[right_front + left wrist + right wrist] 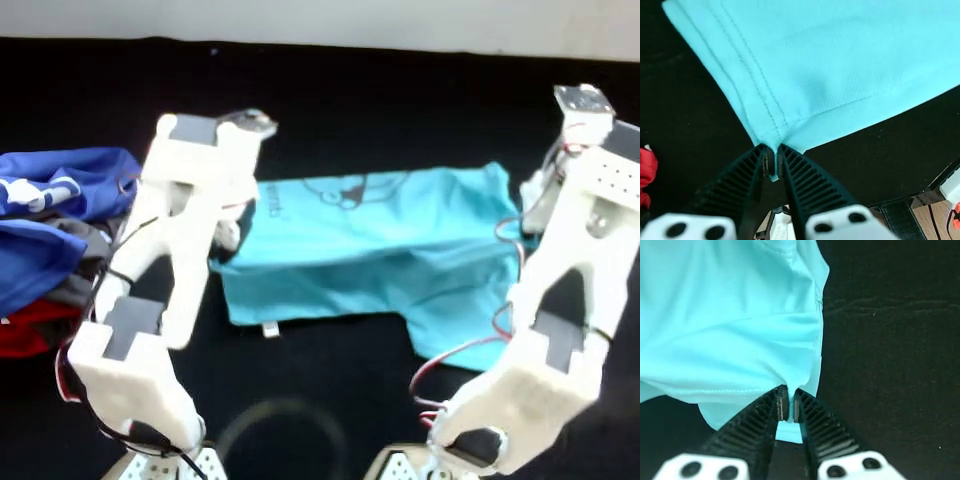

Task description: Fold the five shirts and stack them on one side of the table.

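Fabric is pinched at both ends of the turquoise shirt (pixel 380 250), which lies spread on the black table (pixel 400 90) between the two arms, with a dark print near its far edge. At the shirt's end nearest the heap, the left gripper (pixel 774 152) has its ribbed black fingers (pixel 810 185) pressed together on the stitched hem corner. At the shirt's opposite end, the right gripper (pixel 788 395) nips a folded edge the same way, jaws all but touching with cloth between them. Beside the shirt, beyond the left arm (pixel 170 250), sits a heap of other shirts (pixel 50 230): blue on top, grey and red beneath. A small white tag (pixel 270 328) shows at the shirt's near edge.
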Controlling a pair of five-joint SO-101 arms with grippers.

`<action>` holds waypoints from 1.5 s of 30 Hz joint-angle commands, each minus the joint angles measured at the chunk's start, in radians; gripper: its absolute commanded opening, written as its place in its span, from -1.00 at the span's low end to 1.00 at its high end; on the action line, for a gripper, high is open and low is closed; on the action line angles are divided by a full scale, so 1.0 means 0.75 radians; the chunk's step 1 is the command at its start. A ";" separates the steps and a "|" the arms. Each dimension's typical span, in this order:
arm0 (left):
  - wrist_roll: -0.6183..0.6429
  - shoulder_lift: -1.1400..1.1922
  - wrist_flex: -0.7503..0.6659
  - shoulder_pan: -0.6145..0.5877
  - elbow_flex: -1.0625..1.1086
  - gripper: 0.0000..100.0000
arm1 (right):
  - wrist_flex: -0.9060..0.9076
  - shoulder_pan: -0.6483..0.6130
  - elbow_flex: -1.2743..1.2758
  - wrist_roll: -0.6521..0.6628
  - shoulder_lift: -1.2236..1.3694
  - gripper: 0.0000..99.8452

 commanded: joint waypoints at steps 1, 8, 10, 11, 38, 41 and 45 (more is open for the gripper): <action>0.006 -0.116 -0.029 0.050 0.118 -0.98 | -0.021 0.044 0.222 0.076 -0.236 -0.99; 0.002 -0.128 -0.211 0.058 0.300 -0.98 | -0.345 0.097 0.721 0.123 -0.420 -0.99; 0.002 -0.128 -0.239 0.060 0.355 -0.98 | -0.414 0.099 0.834 0.123 -0.439 -0.99; 0.002 -0.128 -0.252 0.060 0.379 -0.98 | -0.445 0.099 0.879 0.123 -0.443 -0.99; 0.006 -0.124 -0.084 0.193 0.316 -0.98 | -0.519 0.263 0.858 0.207 -0.478 -0.99; 0.004 -0.105 -0.098 0.195 0.347 -0.98 | -0.517 0.281 0.866 0.268 -0.478 -0.99; 0.002 -0.073 -0.155 0.187 0.392 -0.98 | -0.515 0.298 0.866 0.280 -0.476 -0.99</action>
